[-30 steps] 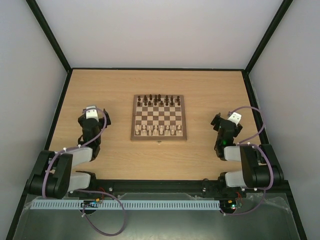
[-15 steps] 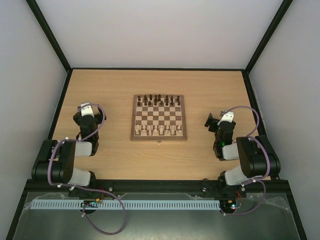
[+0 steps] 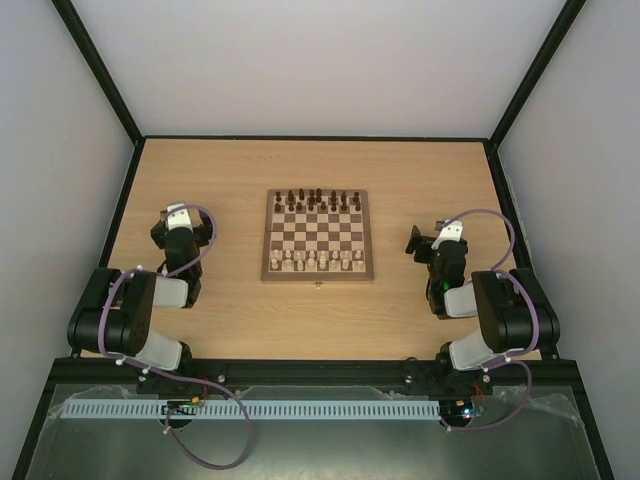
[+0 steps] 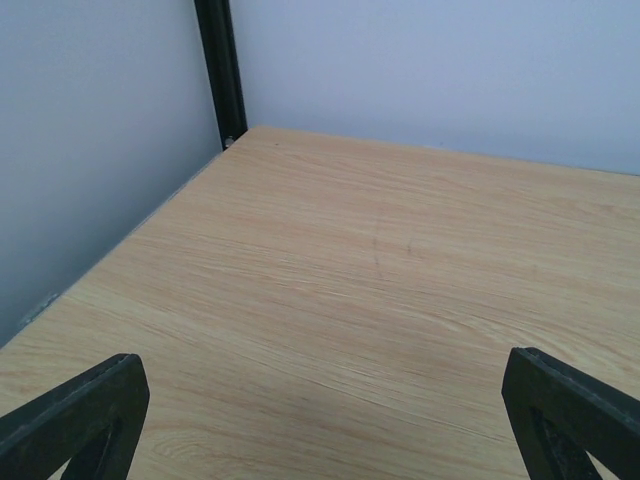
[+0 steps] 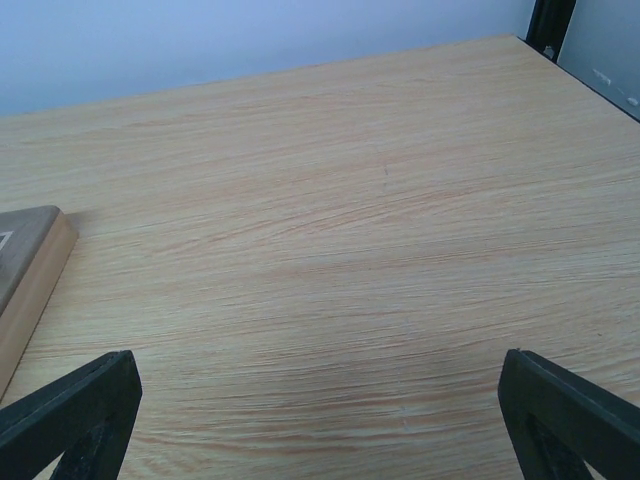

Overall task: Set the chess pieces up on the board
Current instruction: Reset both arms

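Arms (image 3: 172, 262) (image 3: 452, 272) low beside the board (image 3: 317, 238) (jaws wide)

One board (image 3: 266, 236); a left claw (image 4: 320, 375) and a right claw (image 5: 318, 368); pale chess pieces (image 3: 318, 261) near, dark pieces (image 3: 318, 198) far, too small to count.

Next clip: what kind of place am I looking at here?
Most likely an enclosed robot test cell, not a home: plain pale walls in a black frame box in a wooden table, with the left arm and right arm bolted at its near edge and a chessboard on it.
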Controlling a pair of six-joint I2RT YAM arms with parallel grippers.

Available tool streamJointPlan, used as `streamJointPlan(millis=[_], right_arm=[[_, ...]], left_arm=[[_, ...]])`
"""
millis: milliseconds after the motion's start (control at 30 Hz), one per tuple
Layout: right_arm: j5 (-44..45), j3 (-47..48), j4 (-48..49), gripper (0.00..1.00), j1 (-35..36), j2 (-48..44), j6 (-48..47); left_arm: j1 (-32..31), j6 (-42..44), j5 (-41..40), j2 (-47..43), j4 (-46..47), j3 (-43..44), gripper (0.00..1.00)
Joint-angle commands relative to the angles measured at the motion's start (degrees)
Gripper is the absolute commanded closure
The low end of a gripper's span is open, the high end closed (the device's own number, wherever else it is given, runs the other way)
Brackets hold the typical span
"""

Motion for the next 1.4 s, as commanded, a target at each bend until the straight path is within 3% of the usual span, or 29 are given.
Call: streamJointPlan(millis=[0,300,400,467,633,1033,1167,1367], right_arm=[[-0.22,1.09,1.50,0.01,-0.21,0.08,-0.92],[-0.30,1.12,1.52,0.01,-0.21,0.07,-0.97],[-0.27,1.09,1.52,0.01,-0.21,0.08,-0.96],[-0.28,1.12,1.52,0.01,-0.21,0.12,-0.92],[-0.30,1.13,1.52,0.01,-0.21,0.12,-0.94],[-0.39,1.16,1.44,0.01,-0.29,0.14,-0.91],[-0.37,1.10,1.44,0.01,-0.25,0.08,-0.94],[-0.39,1.20,1.35,0.01,-0.30,0.17,-0.91]], left_arm=[[0.94,-1.66,-0.84,0.53,1.60,1.39,0.00],[0.98,-1.60,-0.90,0.01,2.32,0.69,0.00],[-0.69,-1.01,-4.20,-3.64,14.59,-8.00,0.00],[3.06,-4.55,-1.56,-5.72,20.24,-11.91,0.00],[2.99,-0.25,8.73,0.99,3.92,0.06,0.00],[3.96,-1.30,8.45,0.44,6.19,-1.50,0.00],[4.85,0.99,16.29,1.97,8.40,-2.06,0.00],[5.02,1.01,16.55,1.86,8.34,-2.11,0.00]])
